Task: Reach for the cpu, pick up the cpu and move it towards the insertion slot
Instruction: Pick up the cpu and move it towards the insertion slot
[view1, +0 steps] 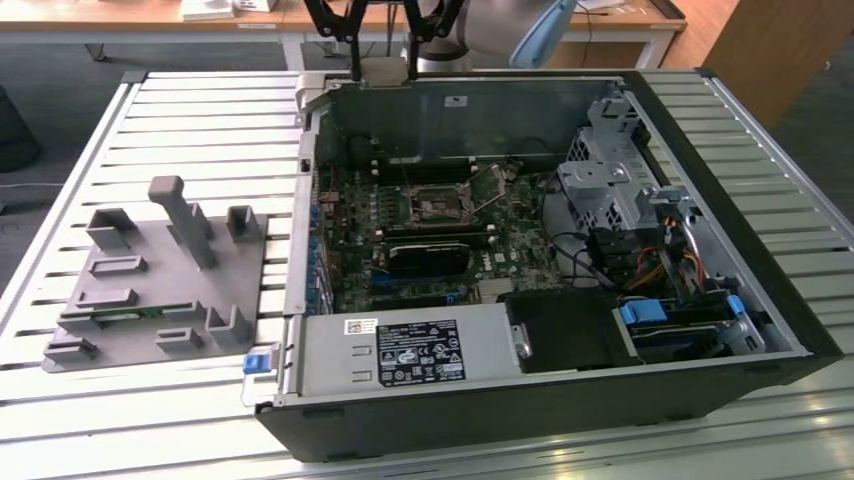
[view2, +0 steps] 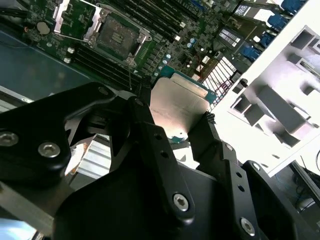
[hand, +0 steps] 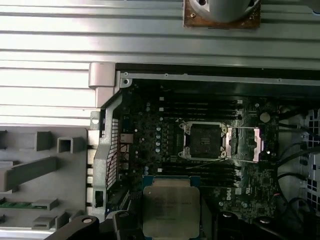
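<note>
In the exterior view, the insertion slot (view1: 437, 203) is seen on the motherboard in the open computer case (view1: 747, 250), at 3 o'clock from the grey fixture (view1: 147, 290). In the second wrist view, the cpu (view2: 177, 107) is clamped by the tool (view2: 172, 132). In the first wrist view, the cpu (hand: 169, 207) is held at 7 o'clock from the insertion slot (hand: 202, 141).

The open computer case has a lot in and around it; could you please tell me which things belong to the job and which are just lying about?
Part of the job:
cpu, held in the gripper
insertion slot, open on the motherboard

Just lying about:
grey parts holder with the green memory stick
power supply
drive cage
</note>
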